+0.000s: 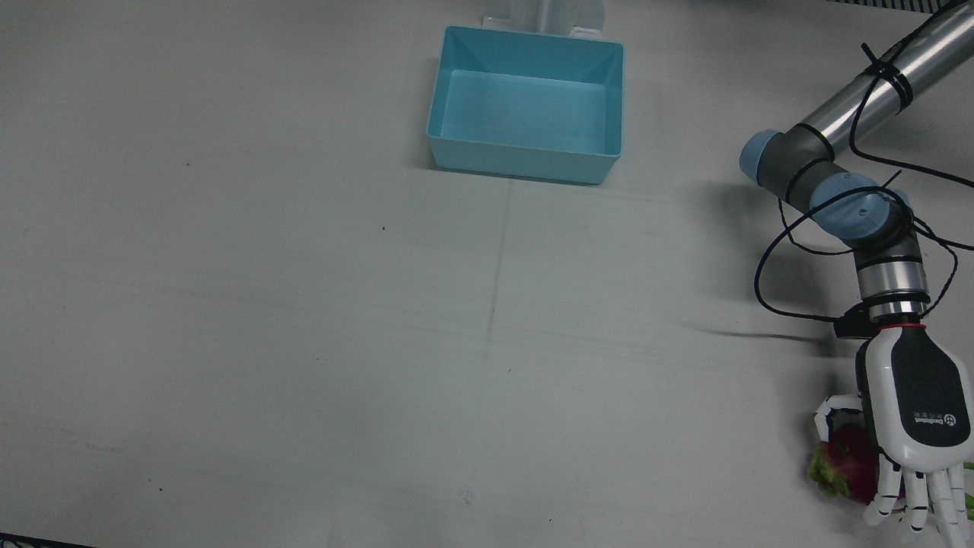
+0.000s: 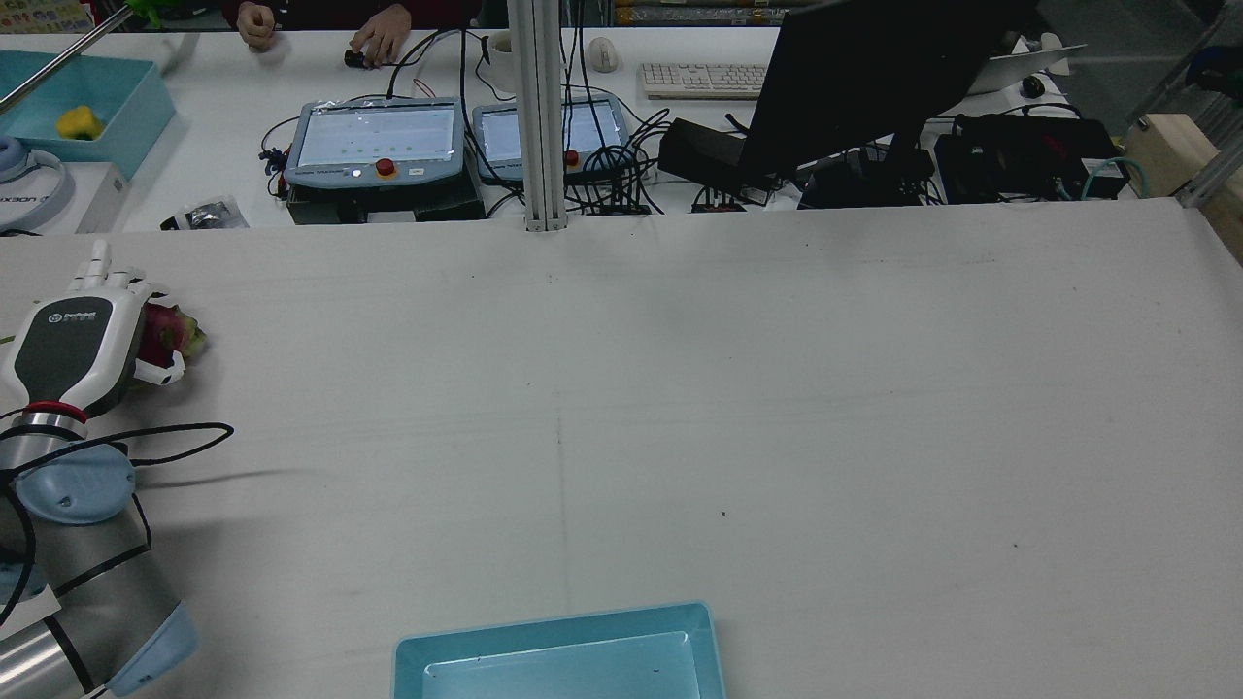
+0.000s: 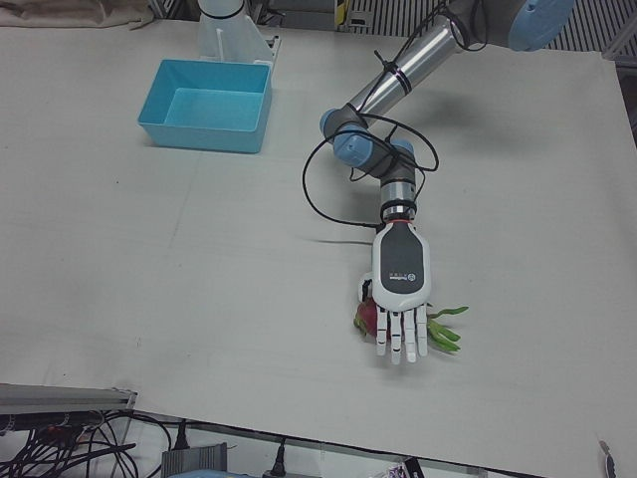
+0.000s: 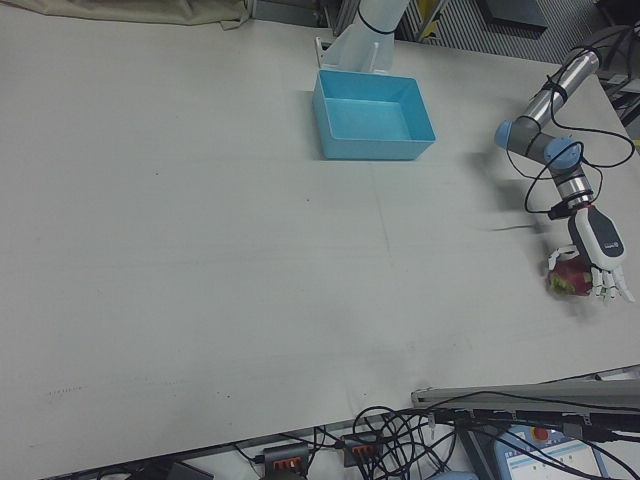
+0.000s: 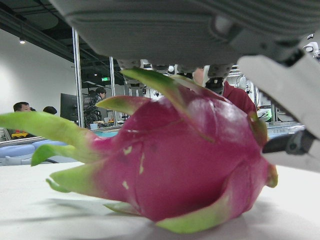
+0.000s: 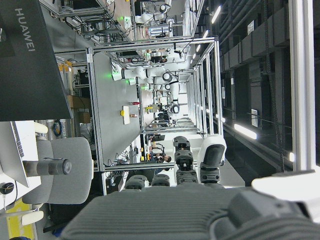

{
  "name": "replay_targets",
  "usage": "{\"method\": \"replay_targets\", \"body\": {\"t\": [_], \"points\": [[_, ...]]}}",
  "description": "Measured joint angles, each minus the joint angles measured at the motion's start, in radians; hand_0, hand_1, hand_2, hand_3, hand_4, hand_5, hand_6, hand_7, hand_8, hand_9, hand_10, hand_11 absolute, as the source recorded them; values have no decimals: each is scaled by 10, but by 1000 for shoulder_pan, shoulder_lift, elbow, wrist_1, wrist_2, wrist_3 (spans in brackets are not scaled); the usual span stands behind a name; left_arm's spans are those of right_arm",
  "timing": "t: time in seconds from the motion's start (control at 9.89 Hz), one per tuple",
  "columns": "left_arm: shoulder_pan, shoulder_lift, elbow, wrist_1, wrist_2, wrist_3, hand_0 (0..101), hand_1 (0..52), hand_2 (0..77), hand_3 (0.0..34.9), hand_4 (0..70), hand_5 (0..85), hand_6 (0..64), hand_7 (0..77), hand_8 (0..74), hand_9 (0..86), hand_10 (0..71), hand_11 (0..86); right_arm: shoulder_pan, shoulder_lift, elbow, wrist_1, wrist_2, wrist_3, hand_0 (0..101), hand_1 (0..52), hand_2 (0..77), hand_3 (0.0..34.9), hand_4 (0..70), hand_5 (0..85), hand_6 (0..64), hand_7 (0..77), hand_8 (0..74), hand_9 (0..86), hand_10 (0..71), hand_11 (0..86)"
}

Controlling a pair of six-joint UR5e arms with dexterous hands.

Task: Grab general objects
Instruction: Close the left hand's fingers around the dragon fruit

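A pink dragon fruit with green scales lies on the white table near the operators' edge, on my left arm's side. It also shows in the rear view, the left-front view, the right-front view and close up in the left hand view. My left hand hovers palm down just above it, fingers stretched out, thumb bent beside the fruit, holding nothing. My right hand shows only in its own view, fingers extended and empty.
A light blue bin stands empty at the table's robot side, near the middle, also seen in the left-front view. A black cable loops off the left arm over the table. Desks with monitors lie beyond the far edge.
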Motion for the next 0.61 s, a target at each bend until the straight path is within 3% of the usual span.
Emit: {"method": "replay_targets", "body": {"t": [0.1, 0.3, 0.4, 0.51, 0.61], "points": [[0, 0, 6, -6, 0, 3, 467, 0, 600, 0, 185, 224, 125, 278, 22, 5, 147, 5, 0, 0, 0, 0, 0, 0, 0, 60, 16, 0, 0, 742, 0, 0, 0, 16, 0, 11], [0, 1, 15, -18, 0, 10, 443, 0, 611, 0, 213, 235, 180, 344, 120, 11, 147, 49, 0, 0, 0, 0, 0, 0, 0, 60, 16, 0, 0, 742, 0, 0, 0, 11, 0, 11], [0, 0, 18, -24, 0, 16, 429, 0, 644, 1, 256, 240, 229, 393, 180, 54, 147, 175, 0, 0, 0, 0, 0, 0, 2, 60, 16, 0, 0, 742, 0, 0, 0, 11, 0, 11], [0, 0, 20, -29, 0, 20, 411, 0, 633, 0, 300, 267, 284, 442, 262, 169, 147, 295, 0, 0, 0, 0, 0, 0, 2, 60, 16, 0, 0, 742, 0, 0, 0, 11, 0, 11], [0, 0, 22, -33, 1, 22, 411, 0, 633, 0, 300, 267, 284, 442, 262, 169, 147, 295, 0, 0, 0, 0, 0, 0, 1, 60, 16, 0, 0, 742, 0, 0, 0, 11, 0, 11]]}}
